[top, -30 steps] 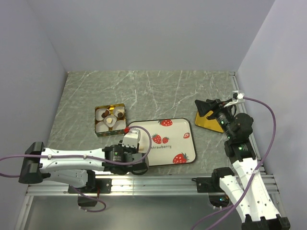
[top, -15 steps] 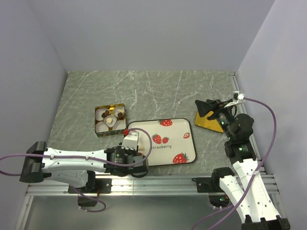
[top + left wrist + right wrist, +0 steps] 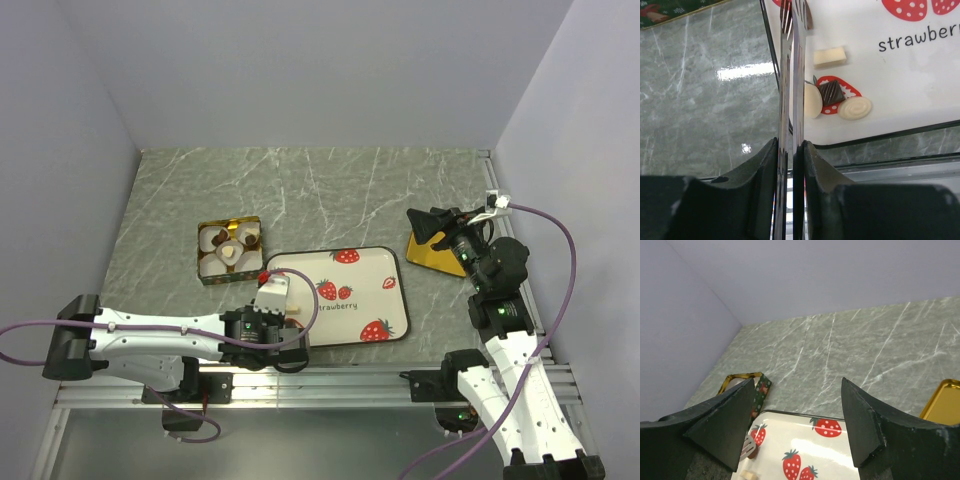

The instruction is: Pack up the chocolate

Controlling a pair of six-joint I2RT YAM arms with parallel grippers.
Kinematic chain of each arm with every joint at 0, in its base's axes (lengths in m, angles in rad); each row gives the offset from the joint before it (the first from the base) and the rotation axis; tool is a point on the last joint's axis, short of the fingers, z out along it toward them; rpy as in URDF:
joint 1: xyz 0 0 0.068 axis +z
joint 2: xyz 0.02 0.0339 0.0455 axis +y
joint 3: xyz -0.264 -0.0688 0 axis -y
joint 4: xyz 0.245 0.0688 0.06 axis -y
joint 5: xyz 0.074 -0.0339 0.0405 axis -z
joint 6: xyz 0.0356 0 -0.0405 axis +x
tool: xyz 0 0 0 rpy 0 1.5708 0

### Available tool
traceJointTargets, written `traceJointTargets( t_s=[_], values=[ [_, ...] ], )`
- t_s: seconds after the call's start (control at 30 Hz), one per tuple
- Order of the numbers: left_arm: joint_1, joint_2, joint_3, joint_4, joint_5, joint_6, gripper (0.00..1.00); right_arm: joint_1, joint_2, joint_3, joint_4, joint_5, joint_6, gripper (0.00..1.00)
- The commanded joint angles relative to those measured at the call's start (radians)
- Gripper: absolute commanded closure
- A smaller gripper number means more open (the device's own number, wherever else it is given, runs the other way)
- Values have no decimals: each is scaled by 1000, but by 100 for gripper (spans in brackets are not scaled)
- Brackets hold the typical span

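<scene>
**Left tool** (image 3: 792,12): fingers almost together at the tray's (image 3: 920,75) 9 o'clock rim, with a brown piece (image 3: 809,17) at the tips; whether it is clamped cannot be told. More chocolate (image 3: 831,92) lies at 8 o'clock. Gentle closure, then a vertical lift toward the tin (image 3: 230,279) at 10 o'clock, is advised. **Right tool** (image 3: 797,385): spread wide, empty.

A robotics lab test cell, not a home or shop. Plain pale walls (image 3: 300,70) box in a marble-patterned desk (image 3: 330,190) on its far, left and right edges. An aluminium rail (image 3: 340,385) runs along the near edge and carries two robot arms (image 3: 150,340), fed by loose purple cables (image 3: 560,235).
</scene>
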Motion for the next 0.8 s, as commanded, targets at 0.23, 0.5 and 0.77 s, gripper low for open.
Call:
traceJointTargets(
  t_s=[0.23,0.5,0.77],
  values=[
    [133,-121,4,199,-48,262,75,8,6,42,33,10,-10,24],
    [435,-271,-33,381,7,492,75,10,9,44,33,17,-17,24],
    [609,-389,-89,338,33,465,75,7,23,41,48,7,-12,24]
  ],
)
